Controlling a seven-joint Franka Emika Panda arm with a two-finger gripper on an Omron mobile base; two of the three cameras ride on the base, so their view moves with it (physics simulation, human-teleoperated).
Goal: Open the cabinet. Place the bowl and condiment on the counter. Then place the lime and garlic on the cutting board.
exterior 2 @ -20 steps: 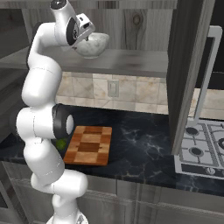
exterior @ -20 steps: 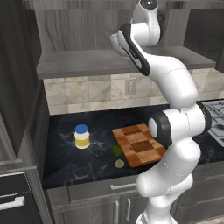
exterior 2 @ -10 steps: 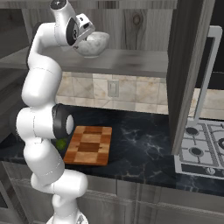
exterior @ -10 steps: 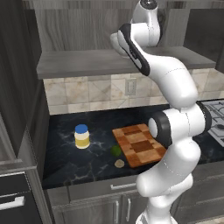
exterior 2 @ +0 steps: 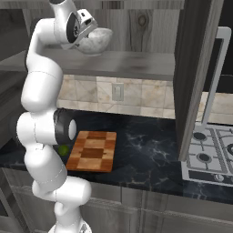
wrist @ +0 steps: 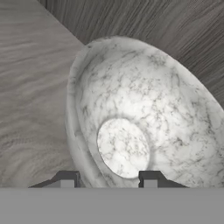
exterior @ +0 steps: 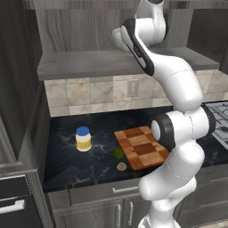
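The white-grey speckled bowl (exterior 2: 98, 40) is held tilted just above the grey shelf (exterior 2: 136, 63) of the open cabinet (exterior 2: 195, 68). My gripper (exterior 2: 85, 38) is at its near rim. In the hand view the bowl (wrist: 144, 109) looks tilted and its rim runs between my fingertips (wrist: 65, 179); the gripper (wrist: 107, 180) is shut on that rim. On the black counter (exterior: 67, 169) the blue-lidded condiment (exterior: 83, 139) stands left of the checkered cutting board (exterior: 141, 147). The lime (exterior: 118, 153) and the garlic (exterior: 121, 166) lie on the counter just off the board's left edge.
The open cabinet door's silver bar handle (exterior 2: 214, 82) hangs at the right, above a gas stove (exterior 2: 209, 154). A tall dark unit (exterior: 18, 111) borders the counter on the left. Low cabinets (exterior: 102, 205) run under the counter's front edge.
The fingers have closed in onto the bowl's rim. The arm and the bowl have moved up a little, and the bowl has tilted.
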